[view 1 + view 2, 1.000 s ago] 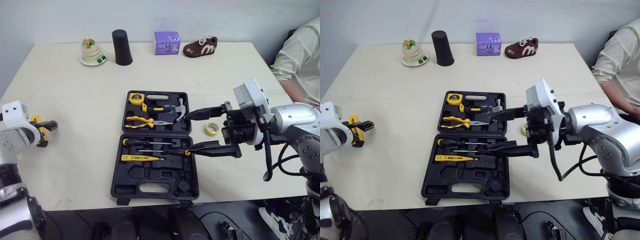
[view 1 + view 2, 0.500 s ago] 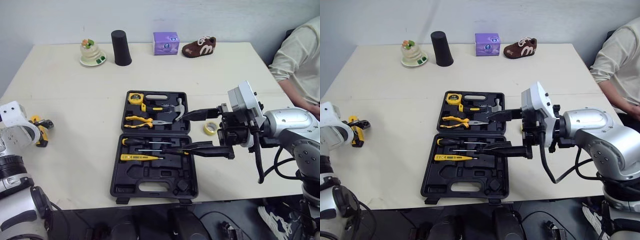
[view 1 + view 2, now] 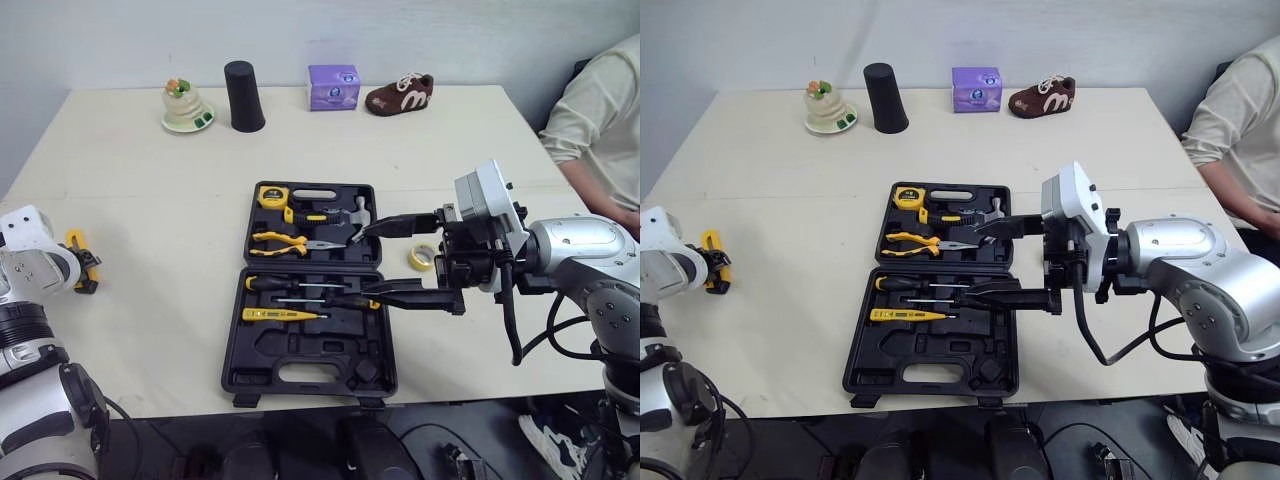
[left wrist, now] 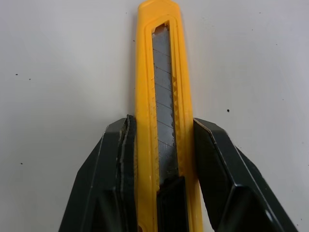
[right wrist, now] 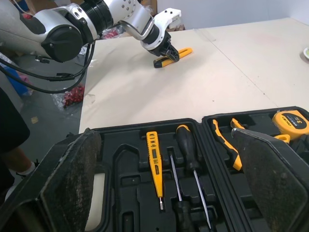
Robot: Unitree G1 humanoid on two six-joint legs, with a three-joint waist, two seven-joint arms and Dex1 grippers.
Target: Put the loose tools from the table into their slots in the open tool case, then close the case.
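Pinching yellow knife (image 4: pixel 159 58) across its sides, left gripper (image 4: pixel 161 123) sits at table (image 3: pixel 150 200) far left, well apart from case (image 3: pixel 300 360) (grip suits lifting). Right gripper (image 3: pixel 370 262) spread wide over case, probably waiting; tape roll (image 3: pixel 423 257) loose beside case.

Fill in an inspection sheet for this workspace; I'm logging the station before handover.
Surface: pale table, no spills seen.
Job's things: tool case open, partly filled, several near slots empty; utility knife lying on the table at its left side; yellow tape roll loose just right of the case.
Clutter: figurine, black cylinder, purple box and brown shoe along the far edge.
Grippers: left gripper shut on the utility knife; right gripper open above the case.
Cables: black cable looped under the right arm.
Surroundings: person's sleeve at the right.
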